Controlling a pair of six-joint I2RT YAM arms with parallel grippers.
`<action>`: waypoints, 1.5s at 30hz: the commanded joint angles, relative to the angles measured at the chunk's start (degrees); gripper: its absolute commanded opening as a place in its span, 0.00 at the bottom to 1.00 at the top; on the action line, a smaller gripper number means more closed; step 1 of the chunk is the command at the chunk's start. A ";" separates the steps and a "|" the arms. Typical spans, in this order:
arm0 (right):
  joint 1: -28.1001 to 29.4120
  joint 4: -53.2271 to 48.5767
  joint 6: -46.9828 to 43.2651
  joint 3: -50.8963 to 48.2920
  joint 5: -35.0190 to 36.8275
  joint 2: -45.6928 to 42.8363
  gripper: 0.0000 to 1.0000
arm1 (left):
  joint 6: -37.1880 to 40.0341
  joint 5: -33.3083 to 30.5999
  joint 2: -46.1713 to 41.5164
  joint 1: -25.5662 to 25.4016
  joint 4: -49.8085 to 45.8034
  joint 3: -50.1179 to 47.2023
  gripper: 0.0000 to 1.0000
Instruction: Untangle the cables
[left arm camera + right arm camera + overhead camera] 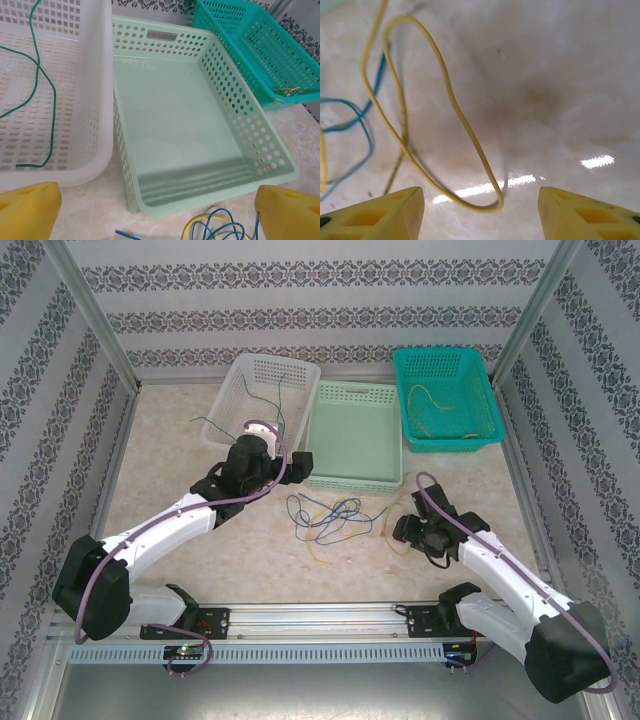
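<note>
Right tool (479, 200) agape, yellow cable (451, 100) loop between fingers, on table (560, 75).

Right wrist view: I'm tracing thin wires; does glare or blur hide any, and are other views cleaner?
Right wrist: glare streaks on the table beside the yellow cable, far end soft; left wrist: crisp, even; top external: cables hair-thin.

No legible text, labels or numbers anywhere
</note>
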 commanded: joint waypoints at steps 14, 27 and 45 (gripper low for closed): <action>2.08 0.74 -3.10 1.94 7.60 5.39 0.00 | 1.16 -0.40 -2.45 0.09 0.95 0.20 1.00; 12.04 -12.21 -3.06 14.76 23.16 -13.61 0.00 | -0.35 5.90 0.23 -0.22 4.95 1.73 1.00; 24.11 4.53 -17.70 23.22 30.82 3.32 0.00 | 6.63 30.49 13.61 -5.96 1.87 16.66 0.91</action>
